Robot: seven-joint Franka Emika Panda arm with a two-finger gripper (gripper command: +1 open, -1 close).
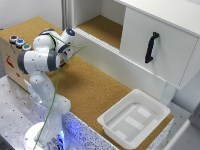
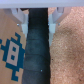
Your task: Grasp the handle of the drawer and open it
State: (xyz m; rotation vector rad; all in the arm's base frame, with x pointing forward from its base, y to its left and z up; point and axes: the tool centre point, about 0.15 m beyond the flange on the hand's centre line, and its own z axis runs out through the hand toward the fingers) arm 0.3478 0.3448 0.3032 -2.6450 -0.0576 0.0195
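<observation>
The tan box point(image 1: 14, 56) with coloured buttons point(image 1: 20, 42) stands at the exterior view's left, partly behind my arm point(image 1: 47, 50). The drawer's front and its short black handle show in neither view. My wrist is bent over the spot between the box and the cork table top point(image 1: 95, 85), and the arm hides my fingers in the exterior view. In the wrist view my gripper point(image 2: 37, 22) is partly open and empty, with its pale fingers point(image 2: 22, 22) a little apart over a dark gap point(image 2: 37, 55). A tan surface with a blue pixel figure point(image 2: 12, 52) lies on one side, and cork point(image 2: 67, 55) on the other.
A white cabinet door with a long upright black handle point(image 1: 151, 47) is at the exterior view's right, beside an open shelf point(image 1: 102, 27). A white plastic tray point(image 1: 132, 120) sits on the cork near the front right corner. A green cable point(image 1: 55, 85) hangs along my arm.
</observation>
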